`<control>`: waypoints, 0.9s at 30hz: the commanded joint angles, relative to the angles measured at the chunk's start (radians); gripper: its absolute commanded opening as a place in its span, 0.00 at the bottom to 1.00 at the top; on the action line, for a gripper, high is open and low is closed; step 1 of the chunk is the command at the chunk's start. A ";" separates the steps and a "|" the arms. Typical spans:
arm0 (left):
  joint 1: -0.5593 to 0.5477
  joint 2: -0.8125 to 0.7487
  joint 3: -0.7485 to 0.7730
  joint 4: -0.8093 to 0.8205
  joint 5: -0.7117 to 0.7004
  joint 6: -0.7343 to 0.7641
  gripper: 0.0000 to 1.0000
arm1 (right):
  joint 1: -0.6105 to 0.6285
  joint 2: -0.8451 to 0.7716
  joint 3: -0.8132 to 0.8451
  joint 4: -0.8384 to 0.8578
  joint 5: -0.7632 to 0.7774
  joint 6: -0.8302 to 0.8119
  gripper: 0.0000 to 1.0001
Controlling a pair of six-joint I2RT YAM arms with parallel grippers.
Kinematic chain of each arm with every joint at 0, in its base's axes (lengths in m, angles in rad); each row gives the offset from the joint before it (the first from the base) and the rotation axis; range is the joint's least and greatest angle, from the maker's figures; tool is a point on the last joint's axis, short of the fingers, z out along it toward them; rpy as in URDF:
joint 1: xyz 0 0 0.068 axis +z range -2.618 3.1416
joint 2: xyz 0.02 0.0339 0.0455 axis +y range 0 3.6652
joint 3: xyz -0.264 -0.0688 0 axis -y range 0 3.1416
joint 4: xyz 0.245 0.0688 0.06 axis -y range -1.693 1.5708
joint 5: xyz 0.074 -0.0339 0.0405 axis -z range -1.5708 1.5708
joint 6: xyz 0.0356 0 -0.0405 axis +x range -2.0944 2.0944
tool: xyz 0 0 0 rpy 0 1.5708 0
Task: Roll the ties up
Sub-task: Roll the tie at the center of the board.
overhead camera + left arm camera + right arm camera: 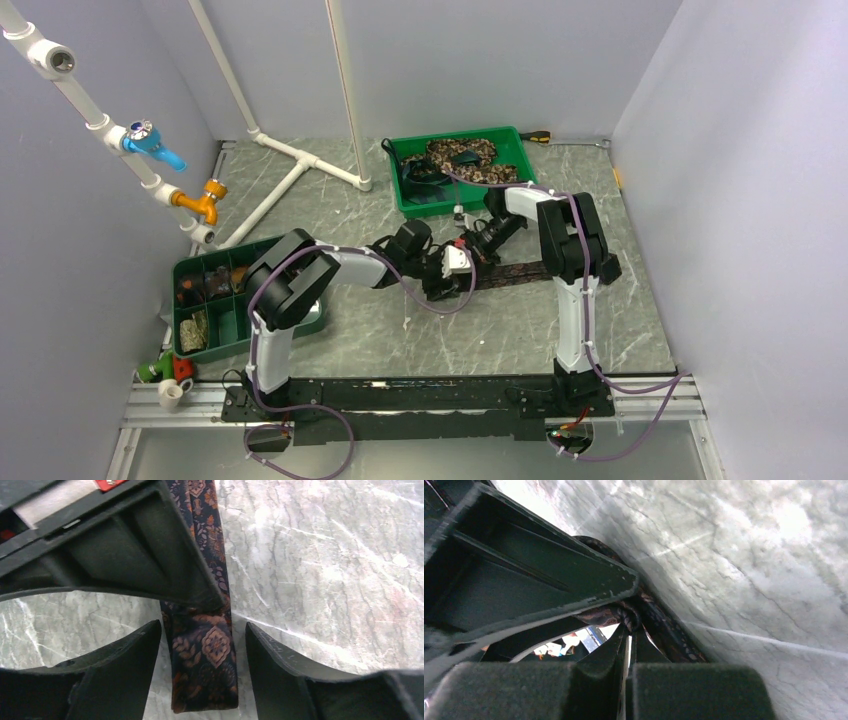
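Observation:
A dark tie (515,270) with an orange and tan pattern lies flat on the marble table. In the left wrist view its blunt end (202,652) lies between my left gripper's (202,647) open jaws, which straddle it without touching. My right gripper (629,627) is shut and pinches a bunched fold of the same tie (611,614); its black finger (125,545) crosses the tie just beyond my left jaws. In the top view the left gripper (447,272) and right gripper (468,248) meet at the tie's left end.
A green tray (408,205) at the back holds a tan-and-brown mottled tie (465,158). A green compartment tray (250,340) at the left holds dark rolled items. White pipes (300,160) lie at the back left. Green and red valves and a white pipe fitting sit at the near left corner.

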 commanded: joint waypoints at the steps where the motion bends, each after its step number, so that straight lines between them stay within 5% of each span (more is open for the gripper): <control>1: -0.005 0.014 0.005 -0.124 0.025 0.046 0.63 | 0.024 -0.044 0.051 -0.052 -0.040 -0.043 0.00; 5: -0.001 -0.004 -0.024 -0.185 0.055 0.109 0.42 | 0.027 -0.048 0.064 -0.061 -0.070 -0.040 0.00; 12: 0.025 -0.027 -0.049 -0.249 0.016 0.142 0.30 | 0.027 0.002 0.076 -0.044 -0.019 -0.042 0.00; 14: 0.030 -0.029 -0.052 -0.244 -0.003 0.127 0.33 | 0.027 0.014 0.067 -0.001 0.013 -0.014 0.00; 19: 0.039 -0.072 -0.093 -0.156 -0.002 0.037 0.63 | 0.028 0.082 0.066 0.042 0.071 0.002 0.00; 27: 0.069 -0.194 -0.246 0.067 0.020 0.011 0.66 | 0.029 0.094 0.015 0.087 0.121 0.013 0.00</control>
